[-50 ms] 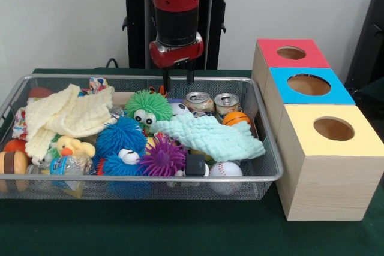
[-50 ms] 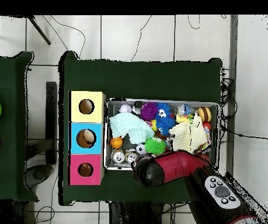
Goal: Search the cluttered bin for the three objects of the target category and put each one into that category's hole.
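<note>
The red and black arm's gripper (image 1: 178, 78) hung over the far rim of the silver wire-mesh bin (image 1: 267, 169), its two dark fingers (image 1: 167, 80) fully parted and empty. Just below them sat a green fuzzy ball with googly eyes (image 1: 147, 107) and two silver drink cans (image 1: 213, 103), beside a mint-green cloth (image 1: 213, 136). Well aside stood the wooden box with red, blue and yellow holed tops (image 1: 315, 142).

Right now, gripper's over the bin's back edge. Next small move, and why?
Probably lower straight down a little: the gripper hangs open, holding nothing, above the bin, beside the two cans. The category is unclear, so which item to grasp can't be told.
</note>
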{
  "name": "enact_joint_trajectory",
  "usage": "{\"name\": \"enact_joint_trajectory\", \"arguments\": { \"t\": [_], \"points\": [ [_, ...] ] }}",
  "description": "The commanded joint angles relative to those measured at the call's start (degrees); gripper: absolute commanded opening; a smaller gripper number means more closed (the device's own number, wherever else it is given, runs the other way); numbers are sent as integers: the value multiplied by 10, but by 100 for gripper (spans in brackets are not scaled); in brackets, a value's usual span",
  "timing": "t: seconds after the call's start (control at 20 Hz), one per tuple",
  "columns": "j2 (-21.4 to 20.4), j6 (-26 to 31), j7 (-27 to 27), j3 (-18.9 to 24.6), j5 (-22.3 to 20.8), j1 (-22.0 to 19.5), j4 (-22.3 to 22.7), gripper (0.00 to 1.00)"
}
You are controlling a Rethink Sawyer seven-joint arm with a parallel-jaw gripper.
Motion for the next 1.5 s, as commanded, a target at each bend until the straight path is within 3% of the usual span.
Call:
{"name": "enact_joint_trajectory", "arguments": {
  "t": [0.05, 0.85, 1.5],
  "points": [
    [23, 28, -55, 34, -27, -16, -67, 100],
    [-13, -6, 26, -34, -36, 3, -55, 100],
    [-35, -39, 50, -87, -45, 9, -39, 100]
  ]
}}
